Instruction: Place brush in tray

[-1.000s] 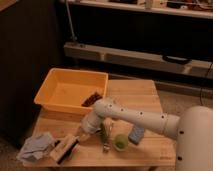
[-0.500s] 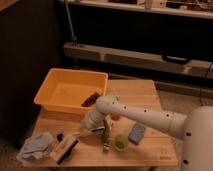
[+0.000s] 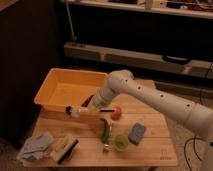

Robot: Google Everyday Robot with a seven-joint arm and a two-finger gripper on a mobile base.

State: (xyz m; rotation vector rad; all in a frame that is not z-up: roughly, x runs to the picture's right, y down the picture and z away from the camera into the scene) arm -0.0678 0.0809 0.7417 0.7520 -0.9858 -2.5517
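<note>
The brush (image 3: 79,110) is slim, with a pale middle section and a black handle end pointing right. It lies level in the air just in front of the tray's near right corner. My gripper (image 3: 94,107) is shut on the brush around its middle, and my white arm (image 3: 150,97) comes in from the right. The tray (image 3: 55,102), a large yellow-orange tub, stands on the back left of the wooden table. A small dark item (image 3: 89,100) lies inside it by the near right corner.
A wooden block brush (image 3: 65,148) and a grey-blue cloth (image 3: 35,147) lie at the front left. A long green item (image 3: 106,131), a green round piece (image 3: 121,142), a blue sponge (image 3: 136,133) and a small red object (image 3: 116,113) lie under and right of the gripper.
The gripper has risen from the table top with the brush in it and moved a little back towards the tray's near edge.
</note>
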